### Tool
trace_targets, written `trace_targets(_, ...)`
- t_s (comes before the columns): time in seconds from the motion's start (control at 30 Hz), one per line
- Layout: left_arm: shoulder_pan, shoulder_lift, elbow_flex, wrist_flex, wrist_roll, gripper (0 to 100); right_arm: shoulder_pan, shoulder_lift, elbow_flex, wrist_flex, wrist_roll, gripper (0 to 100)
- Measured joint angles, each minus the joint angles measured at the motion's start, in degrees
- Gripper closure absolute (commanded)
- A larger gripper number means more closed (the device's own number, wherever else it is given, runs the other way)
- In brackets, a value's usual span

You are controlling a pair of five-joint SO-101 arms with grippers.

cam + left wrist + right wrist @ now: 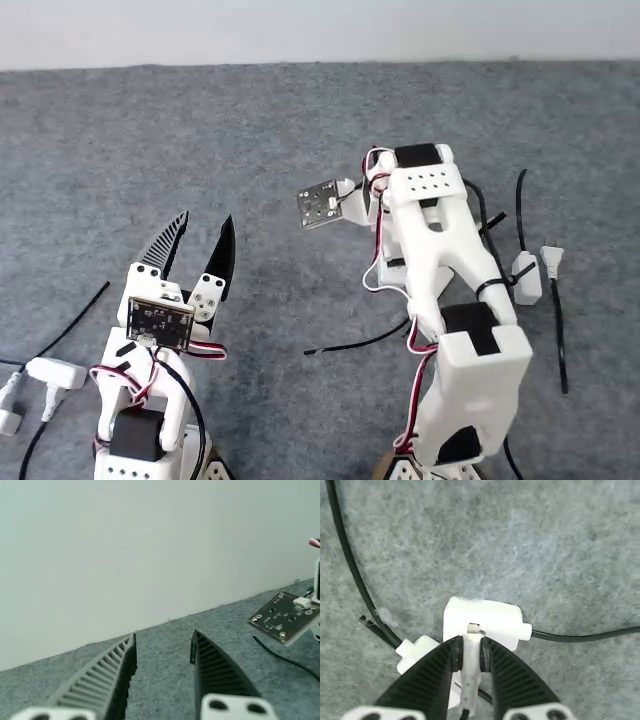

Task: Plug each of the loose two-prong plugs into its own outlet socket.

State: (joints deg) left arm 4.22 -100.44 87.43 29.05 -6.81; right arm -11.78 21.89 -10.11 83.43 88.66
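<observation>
So: plug (469,680) is clamped in the right gripper's (470,647) closed fingers, prongs meeting the white socket block (487,620) lying on the grey carpet (560,545), probably lined up for push-in. Its long axis follows the fingers, prongs pointing into the socket. Left gripper (164,639) is raised with fingers open.

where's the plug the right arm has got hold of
In the right wrist view the white two-prong plug is clamped in the right gripper, its prong end against the white outlet socket on the grey carpet.
</observation>
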Motion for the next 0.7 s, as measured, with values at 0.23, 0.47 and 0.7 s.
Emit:
trace_targets(0.23, 0.0, 0.0, 0.0, 0.0, 0.0, 81, 0.53, 0.53, -0.09, 0.0, 0.0, 99.0)
trace_targets(0.47, 0.09, 0.0, 0.0, 0.0, 0.0, 81, 0.35, 3.87, -0.7, -0.09, -0.7, 99.0)
trace_targets(0.7, 0.09, -0.09, 1.85, -1.76, 0.0, 81, -0.35, 5.71, -1.76, 0.0, -0.88, 99.0)
